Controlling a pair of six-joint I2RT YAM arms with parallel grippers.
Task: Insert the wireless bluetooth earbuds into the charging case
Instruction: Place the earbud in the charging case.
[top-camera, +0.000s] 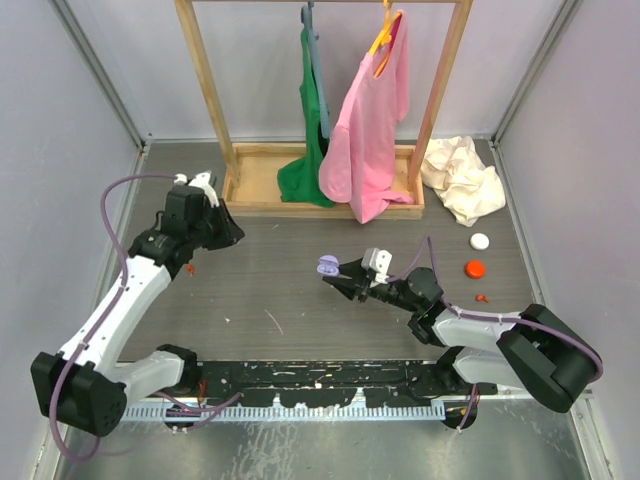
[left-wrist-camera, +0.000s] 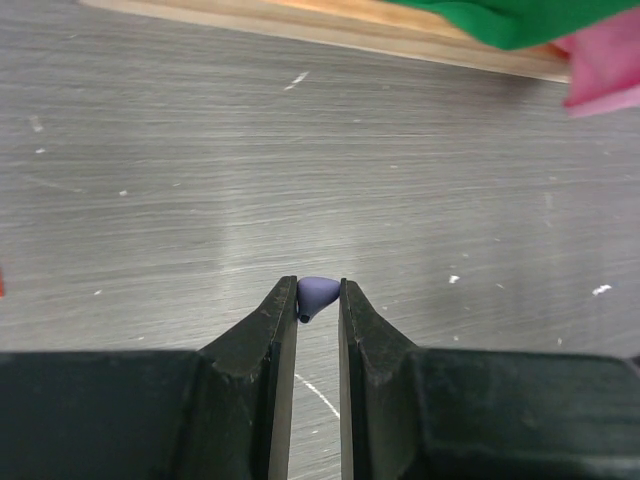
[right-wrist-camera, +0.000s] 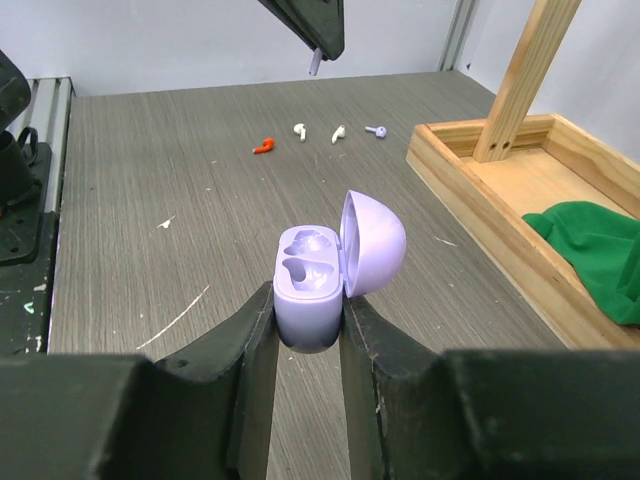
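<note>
Right wrist has the lilac charging case (right-wrist-camera: 305, 300) upright, lid open, both sockets bare, pinched in the right tool (right-wrist-camera: 308, 312) over the middle of the counter (right-wrist-camera: 130, 200). The left tool (left-wrist-camera: 318, 302) is clamped on a purple earbud (left-wrist-camera: 318, 294), well apart from the case. I'd swing it across stem down, square it over a socket and ease in with the case kept level. Its twin (right-wrist-camera: 377, 130) lies on the counter near the wooden rack (right-wrist-camera: 521, 70).
</note>
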